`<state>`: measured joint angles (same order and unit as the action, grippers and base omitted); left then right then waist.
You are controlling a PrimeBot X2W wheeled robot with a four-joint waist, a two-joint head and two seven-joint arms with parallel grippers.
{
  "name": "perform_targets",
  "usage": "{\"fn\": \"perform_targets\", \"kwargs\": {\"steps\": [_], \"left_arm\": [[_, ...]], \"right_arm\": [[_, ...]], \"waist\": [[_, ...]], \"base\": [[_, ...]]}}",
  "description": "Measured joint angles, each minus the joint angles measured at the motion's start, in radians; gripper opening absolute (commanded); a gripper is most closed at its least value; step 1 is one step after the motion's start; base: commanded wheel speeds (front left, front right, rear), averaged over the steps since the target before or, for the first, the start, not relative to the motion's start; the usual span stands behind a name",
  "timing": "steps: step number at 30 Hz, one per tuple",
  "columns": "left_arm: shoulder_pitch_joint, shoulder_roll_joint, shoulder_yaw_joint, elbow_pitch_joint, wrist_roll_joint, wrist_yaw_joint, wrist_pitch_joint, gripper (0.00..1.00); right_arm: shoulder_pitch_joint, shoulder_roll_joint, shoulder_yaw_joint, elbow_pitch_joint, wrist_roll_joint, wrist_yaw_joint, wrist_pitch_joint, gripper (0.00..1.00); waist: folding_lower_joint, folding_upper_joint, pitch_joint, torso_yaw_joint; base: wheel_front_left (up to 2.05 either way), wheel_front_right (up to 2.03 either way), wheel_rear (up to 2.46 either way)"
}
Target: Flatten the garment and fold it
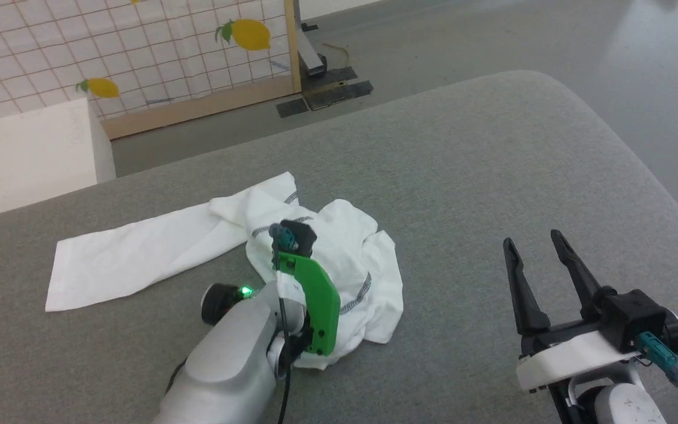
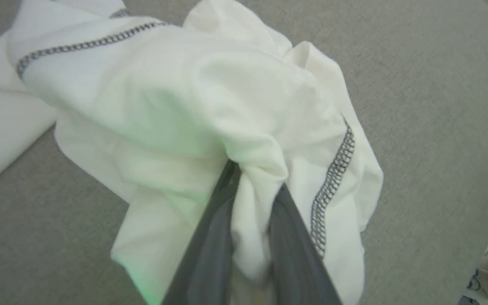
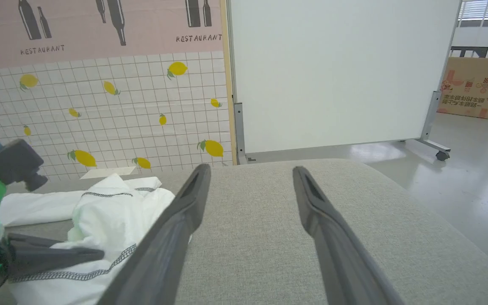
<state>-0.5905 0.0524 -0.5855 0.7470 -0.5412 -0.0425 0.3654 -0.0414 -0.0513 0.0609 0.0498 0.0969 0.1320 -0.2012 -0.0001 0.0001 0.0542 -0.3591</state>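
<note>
1. Left wrist view: the left tool (image 2: 256, 176) is narrow, pinched on a bunched fold of the garment (image 2: 184, 106). Dark zigzag stitching (image 2: 333, 186) runs just beside it.
2. Head view: that grip is hidden under the green wrist plate (image 1: 318, 300). This view gives the layout instead: the garment lies crumpled mid-counter (image 1: 492, 147), with 1 sleeve (image 1: 139, 259) stretched flat toward the left.
3. Head view: a white box (image 1: 39, 153) stands beyond the counter's far left edge.
4. The right tool (image 1: 530, 237) is wide and holds nothing. It is over bare counter to the right, well apart from the garment.
5. Right wrist view: a lemon-tile panel (image 3: 121, 110) has a pink band above it that reads "RESTAURANT" (image 3: 42, 50) 2 times, under bottle silhouettes.
6. Right wrist view: a whiteboard (image 3: 333, 72) stands behind the counter. A printed cardboard box (image 3: 475, 89) is at far right; its writing is too small to read.
7. Right wrist view: the left tool shows side-on at lower left, lying across the white cloth.
</note>
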Motion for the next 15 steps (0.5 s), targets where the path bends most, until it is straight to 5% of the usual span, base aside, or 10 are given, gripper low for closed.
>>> {"fn": "perform_targets", "kwargs": {"steps": [1,6,11,15], "left_arm": [[0.007,0.0,-0.008,0.012,-0.007,0.002,0.015,0.95],[0.023,-0.002,-0.003,-0.024,-0.058,0.024,-0.063,1.0],[0.051,0.01,0.073,-0.165,-0.059,0.032,-0.368,1.0],[0.106,0.076,0.136,-0.278,-0.028,0.074,-0.574,1.0]], "right_arm": [[0.001,0.0,-0.001,0.001,0.0,0.0,0.0,1.0],[0.004,0.0,-0.004,0.001,-0.001,0.0,0.008,1.0],[0.022,0.0,-0.008,-0.011,-0.01,0.0,0.017,1.0],[0.035,0.0,-0.02,-0.029,-0.016,0.0,0.027,1.0]], "waist": [[0.0,0.0,0.002,-0.007],[0.0,0.0,0.006,0.001],[0.0,0.0,-0.009,0.038],[0.0,0.0,-0.024,0.079]], "base": [[0.0,0.0,0.0],[0.0,0.0,0.0],[0.0,0.0,0.0],[0.0,0.0,0.0]]}}
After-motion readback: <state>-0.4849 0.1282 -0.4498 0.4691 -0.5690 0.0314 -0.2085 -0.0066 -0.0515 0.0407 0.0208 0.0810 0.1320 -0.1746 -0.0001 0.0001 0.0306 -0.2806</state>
